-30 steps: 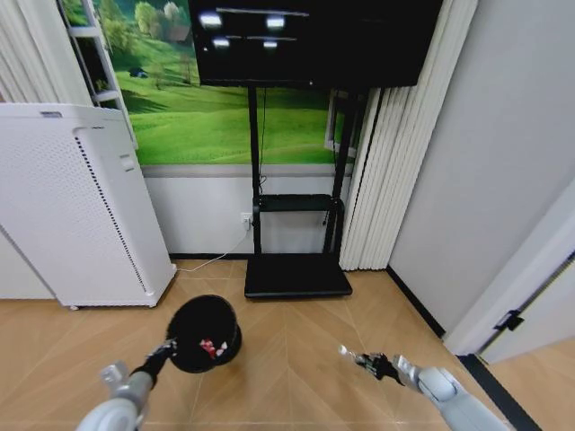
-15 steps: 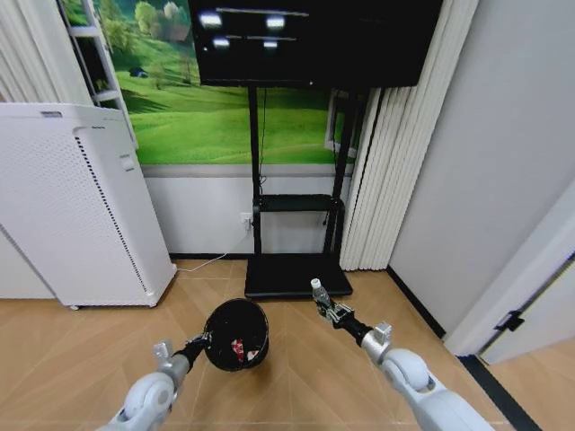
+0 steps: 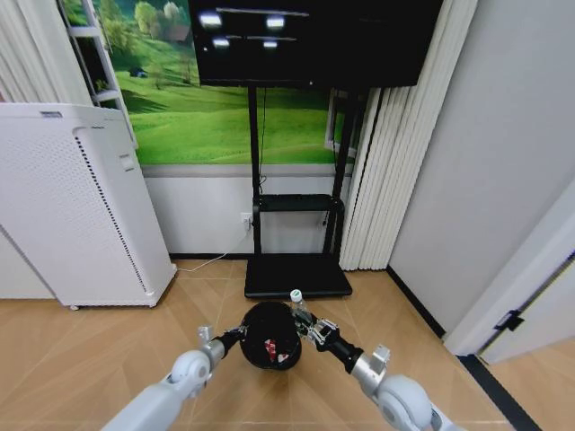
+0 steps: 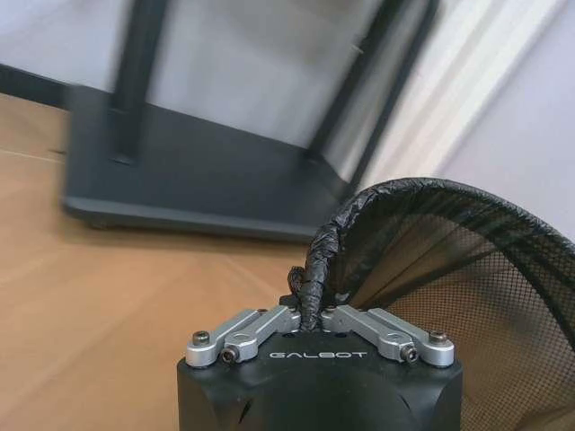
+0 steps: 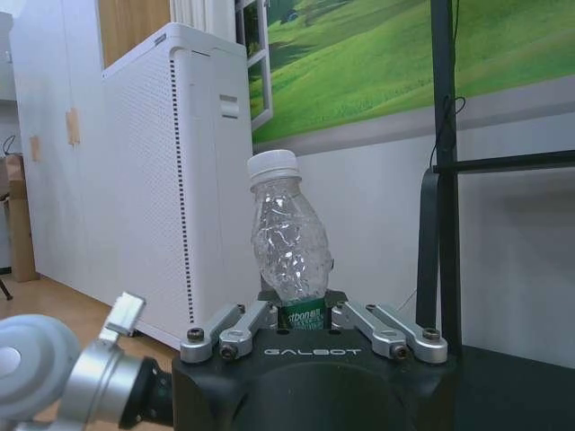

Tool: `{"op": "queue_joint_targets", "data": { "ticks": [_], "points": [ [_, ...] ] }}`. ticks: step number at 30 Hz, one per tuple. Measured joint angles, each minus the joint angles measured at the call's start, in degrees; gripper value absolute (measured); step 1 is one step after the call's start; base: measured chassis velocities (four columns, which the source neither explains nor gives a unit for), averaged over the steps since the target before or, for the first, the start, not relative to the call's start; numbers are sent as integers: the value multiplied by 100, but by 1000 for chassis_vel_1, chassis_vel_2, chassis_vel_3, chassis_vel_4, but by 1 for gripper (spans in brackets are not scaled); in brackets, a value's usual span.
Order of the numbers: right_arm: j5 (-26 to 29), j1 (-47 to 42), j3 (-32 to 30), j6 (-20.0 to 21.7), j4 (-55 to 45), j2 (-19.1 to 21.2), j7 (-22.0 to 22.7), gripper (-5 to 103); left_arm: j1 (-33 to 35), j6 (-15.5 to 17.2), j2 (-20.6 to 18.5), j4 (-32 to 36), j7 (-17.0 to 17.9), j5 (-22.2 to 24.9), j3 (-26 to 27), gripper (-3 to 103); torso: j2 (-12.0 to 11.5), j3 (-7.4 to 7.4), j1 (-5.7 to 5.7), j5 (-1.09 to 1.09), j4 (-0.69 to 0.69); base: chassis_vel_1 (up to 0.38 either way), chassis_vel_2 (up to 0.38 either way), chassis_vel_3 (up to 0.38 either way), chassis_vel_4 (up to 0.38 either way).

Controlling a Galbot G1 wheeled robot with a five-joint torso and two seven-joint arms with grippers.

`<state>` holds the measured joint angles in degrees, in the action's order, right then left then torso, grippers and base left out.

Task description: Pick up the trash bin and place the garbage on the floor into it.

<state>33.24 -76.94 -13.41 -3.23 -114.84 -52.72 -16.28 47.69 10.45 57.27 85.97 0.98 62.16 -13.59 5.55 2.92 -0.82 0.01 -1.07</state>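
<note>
The trash bin (image 3: 269, 333), a small black mesh basket, hangs just above the floor (image 3: 81, 355) in the head view, in front of me. My left gripper (image 3: 235, 337) is shut on its rim; in the left wrist view the gripper (image 4: 310, 316) pinches the rolled rim next to the trash bin's mesh wall (image 4: 449, 260). Red-and-white garbage (image 3: 275, 347) lies inside the bin. My right gripper (image 3: 311, 329) is shut on a clear bottle (image 3: 296, 303) with a white cap, held upright at the bin's right rim. The right wrist view shows the bottle (image 5: 289, 242) gripped at its green label by that gripper (image 5: 301, 316).
A black TV stand base (image 3: 297, 275) lies on the floor just behind the bin. A tall white air purifier (image 3: 81, 206) stands at the left, pale curtains (image 3: 395, 135) and a grey wall at the right. Bare parquet lies to both sides.
The left arm has carried the bin to the right, toward the middle. The right gripper with the bottle has moved left, up to the bin's rim.
</note>
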Motion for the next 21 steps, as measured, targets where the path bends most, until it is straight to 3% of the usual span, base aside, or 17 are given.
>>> {"op": "queue_joint_targets", "data": {
  "ticks": [12,21],
  "points": [
    [-204,46,103,-129,227,-50,-192,19,-224,-56,287,-27,-199,-115,-490,4,0,0,0,0,1,0,0,0,0],
    [-356,38,155,-262,348,-116,-275,51,323,-51,187,440,-192,-84,108,4,0,0,0,-1,1,0,0,0,0]
  ]
}}
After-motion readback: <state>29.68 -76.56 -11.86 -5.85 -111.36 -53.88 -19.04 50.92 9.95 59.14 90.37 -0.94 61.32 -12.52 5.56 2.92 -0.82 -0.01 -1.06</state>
